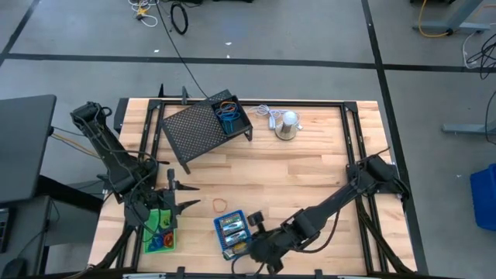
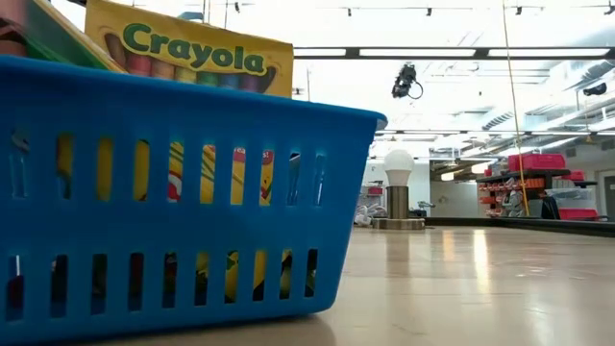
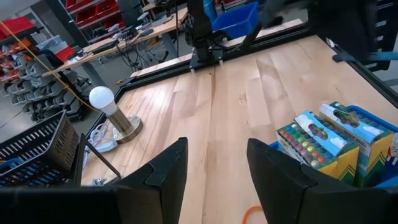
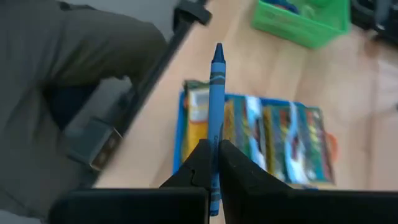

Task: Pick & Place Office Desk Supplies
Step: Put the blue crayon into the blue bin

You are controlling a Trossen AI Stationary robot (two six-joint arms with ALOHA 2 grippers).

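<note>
Above, we see the right gripper [image 4: 213,163] pinching a blue crayon [image 4: 216,106] upright over the blue tray [image 1: 223,250] of crayon boxes [image 4: 273,140] at the bench's near edge. Our left gripper [image 3: 214,171], fingers spread, apparently hovers by the green tray [image 1: 161,242] at the near-left corner.

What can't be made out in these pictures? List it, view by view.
- Low view: the blue tray fills the foreground, hiding both arms and most of the table behind it.
- High view: the blue crayon in the right gripper is too small to see.
- Right wrist view: part of the crayon is hidden between the fingers.
- Left wrist view: the orange loop is cut off by the edge.
</note>
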